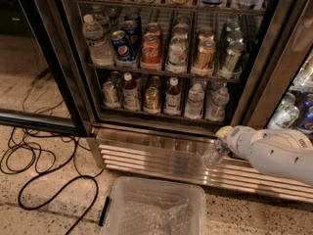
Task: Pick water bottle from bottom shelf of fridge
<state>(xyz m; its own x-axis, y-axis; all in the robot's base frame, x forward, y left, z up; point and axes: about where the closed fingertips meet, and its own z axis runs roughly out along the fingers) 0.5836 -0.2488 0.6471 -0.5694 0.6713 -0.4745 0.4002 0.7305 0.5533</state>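
**Water bottle gripped, outside the fridge, in front of the base grille**

- Nearest: clear plastic bin (115, 207) on the speckled floor, bottom centre, with crinkled clear plastic inside. A black cable (29, 153) lies looped on the floor to its left.
- Gripper (226, 138): at the end of the white arm (274, 153), which comes in from the right edge. It's pinched on the top end of the water bottle (214, 154). The cap is hidden in the gripper.
- The bottle is off the shelf. It hangs tilted, base down and to the left, in front of the ribbed steel grille (161, 158), above and right of the bin. It's below the level of the bottom shelf (161, 115).
- Fridge (63, 72): black frame, with the left glass door swung open.
- Bottom shelf stock:
  - Two clear bottles (194, 101) on the right.
  - Two dark-liquid bottles with white caps (130, 91).
  - Cans (152, 99) among the dark bottles on the left half.
- Rack above:
  - A tall clear bottle (95, 43) at far left.
  - A row of cans, with a blue Pepsi can (120, 47) next to a red can (150, 49).
- Top rack: only the container bases show.
- Far right: a second cooler bay with more bottles (288, 114).
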